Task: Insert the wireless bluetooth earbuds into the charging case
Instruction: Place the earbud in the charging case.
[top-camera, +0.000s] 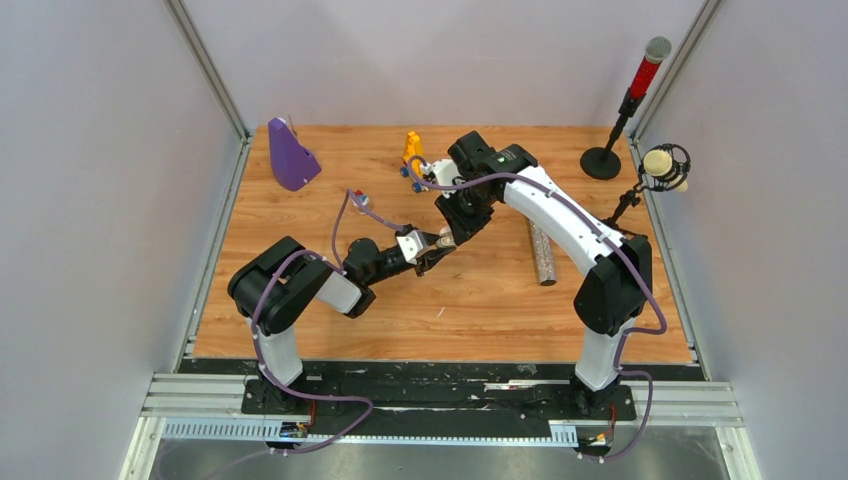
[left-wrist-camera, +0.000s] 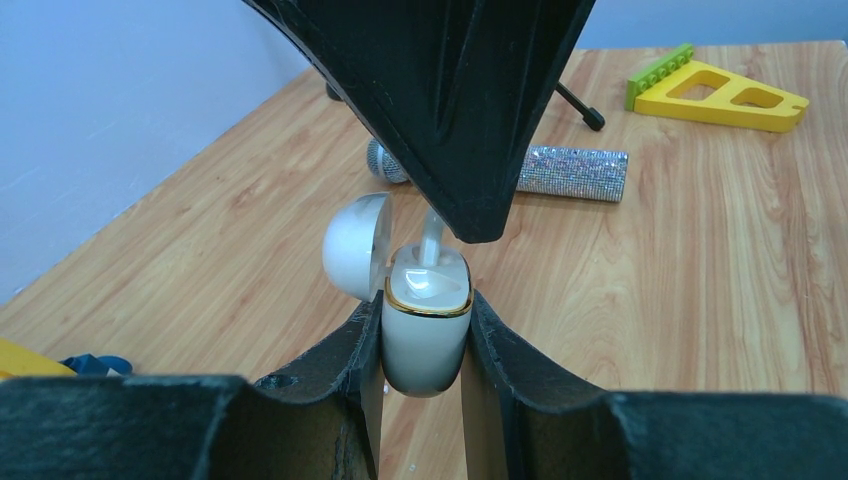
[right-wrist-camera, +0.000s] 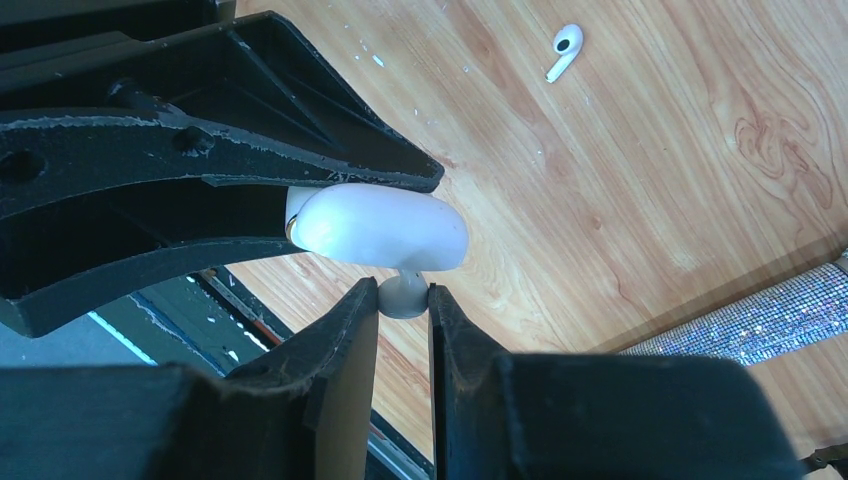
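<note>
My left gripper (left-wrist-camera: 425, 312) is shut on the white, gold-rimmed charging case (left-wrist-camera: 424, 350) and holds it above the table, upright in the left wrist view. The case's lid (left-wrist-camera: 356, 243) hangs open to the left. Over the case's mouth my right gripper (right-wrist-camera: 404, 292) is shut on a white earbud (right-wrist-camera: 404, 297). The earbud's stem (left-wrist-camera: 432, 232) points down into the case's opening. From above, the two grippers meet over the middle of the table, left gripper (top-camera: 428, 249) below right gripper (top-camera: 451, 234). A second white earbud (right-wrist-camera: 563, 50) lies loose on the wood.
A glittery silver cylinder (top-camera: 541, 255) lies just right of the grippers. A purple wedge (top-camera: 291, 155) stands at the back left and a yellow toy (top-camera: 412, 148) at the back middle. A microphone on a stand (top-camera: 615, 120) and another microphone (top-camera: 665, 168) stand at the back right.
</note>
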